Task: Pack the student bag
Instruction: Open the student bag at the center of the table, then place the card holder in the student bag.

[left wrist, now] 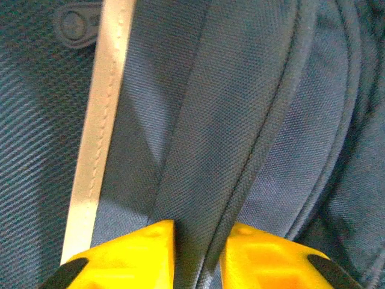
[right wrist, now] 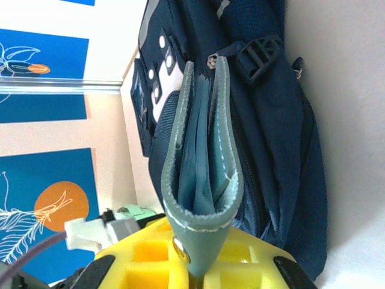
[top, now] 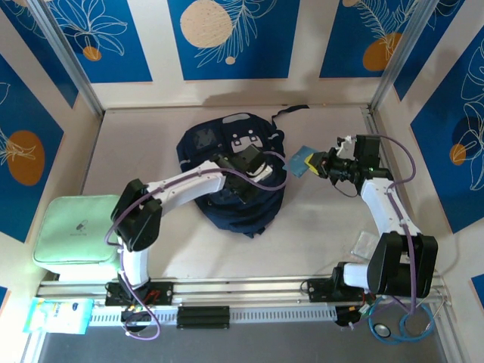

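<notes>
Pinching a fabric fold, the left hand (left wrist: 198, 253) clamps the large dark navy fabric student bag (top: 203, 145) on the table (top: 318, 227). The right hand (right wrist: 195, 265) grips a teal stitched leather wallet (right wrist: 201, 168) near it. Likely risk: the fold slips, the opening collapses and the wallet snags.

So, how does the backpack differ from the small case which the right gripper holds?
The backpack is dark navy cloth; the case is teal with pale stitching. The backpack is far bigger than the case. The backpack lies on the table; the case is clamped in the right gripper beside it. Both are shades of blue.
</notes>
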`<state>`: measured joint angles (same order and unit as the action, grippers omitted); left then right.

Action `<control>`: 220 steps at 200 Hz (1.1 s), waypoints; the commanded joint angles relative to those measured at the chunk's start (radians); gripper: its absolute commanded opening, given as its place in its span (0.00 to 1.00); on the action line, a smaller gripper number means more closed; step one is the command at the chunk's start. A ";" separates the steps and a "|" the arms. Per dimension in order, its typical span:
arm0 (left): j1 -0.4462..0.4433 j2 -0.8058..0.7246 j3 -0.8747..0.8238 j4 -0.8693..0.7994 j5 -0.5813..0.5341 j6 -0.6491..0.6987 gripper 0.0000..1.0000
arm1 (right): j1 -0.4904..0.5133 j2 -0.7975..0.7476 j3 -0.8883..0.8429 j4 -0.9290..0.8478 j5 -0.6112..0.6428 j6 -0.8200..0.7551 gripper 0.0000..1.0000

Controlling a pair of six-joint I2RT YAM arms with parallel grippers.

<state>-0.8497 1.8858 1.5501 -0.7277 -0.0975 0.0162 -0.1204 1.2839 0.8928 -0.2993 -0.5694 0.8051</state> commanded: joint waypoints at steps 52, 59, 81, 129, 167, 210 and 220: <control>0.094 -0.140 -0.038 0.126 0.165 -0.089 0.09 | -0.021 -0.060 -0.039 0.030 -0.086 0.019 0.08; 0.095 -0.146 -0.035 0.142 0.177 -0.092 0.09 | -0.007 -0.064 -0.041 0.026 -0.081 0.018 0.08; 0.094 -0.173 -0.032 0.219 0.220 -0.103 0.07 | 0.066 -0.067 -0.056 0.039 -0.057 0.048 0.08; 0.094 -0.179 0.030 0.323 0.237 -0.119 0.07 | 0.264 -0.010 -0.058 0.160 0.017 0.195 0.08; 0.094 -0.160 0.069 0.347 0.248 -0.146 0.07 | 0.344 0.079 -0.004 0.191 0.154 0.258 0.08; 0.106 -0.134 0.132 0.333 0.222 -0.216 0.09 | 0.369 0.248 0.066 0.320 0.209 0.338 0.08; 0.109 -0.126 0.142 0.329 0.224 -0.225 0.09 | 0.382 0.274 0.100 0.309 0.221 0.338 0.08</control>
<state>-0.7509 1.7641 1.6077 -0.4938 0.0963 -0.1566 0.2405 1.5024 0.9100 -0.0532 -0.3969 1.1007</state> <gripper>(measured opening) 0.090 0.080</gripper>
